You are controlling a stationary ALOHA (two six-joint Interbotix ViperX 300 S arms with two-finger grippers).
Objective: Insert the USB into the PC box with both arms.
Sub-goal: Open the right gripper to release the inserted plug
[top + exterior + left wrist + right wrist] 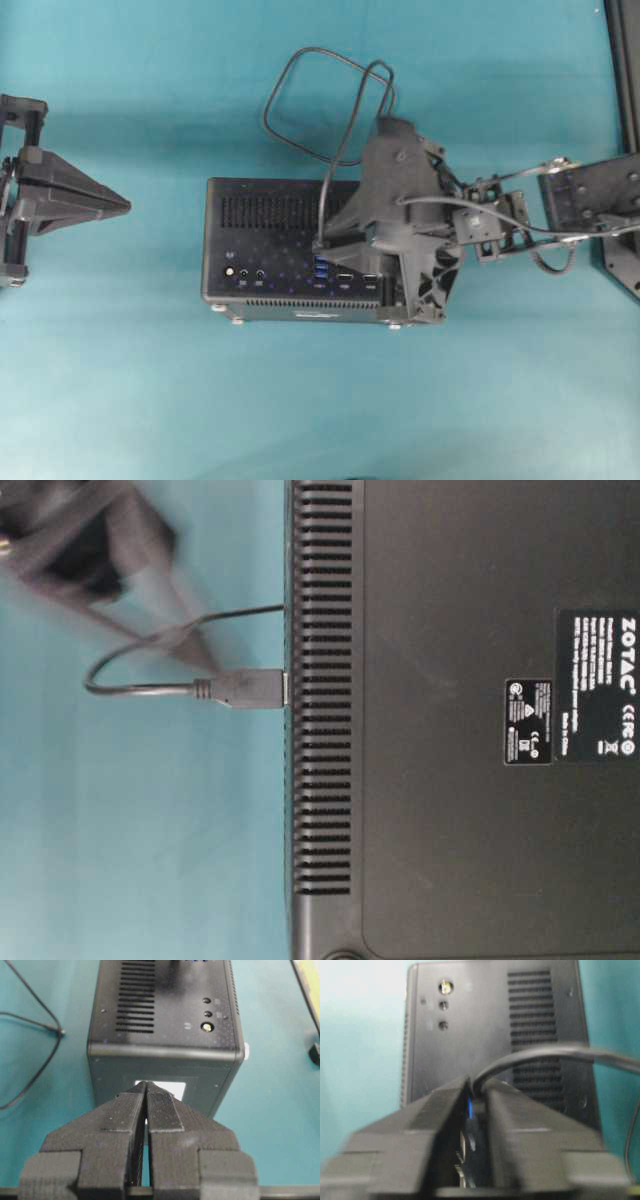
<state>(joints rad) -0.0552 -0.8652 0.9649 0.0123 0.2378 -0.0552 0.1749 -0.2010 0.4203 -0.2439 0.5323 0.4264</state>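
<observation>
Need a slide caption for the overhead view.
Right gripper over the PC box ports at the USB; left gripper apart.

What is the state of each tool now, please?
Left tool: closed, holding nothing.
Right tool: slightly open around the thin black USB cable.

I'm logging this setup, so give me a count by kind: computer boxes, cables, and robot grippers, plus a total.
Computer boxes: 1, the PC box
Cables: 1, the USB
Robot grippers: 2, the left gripper and the right gripper
Total: 4
</observation>
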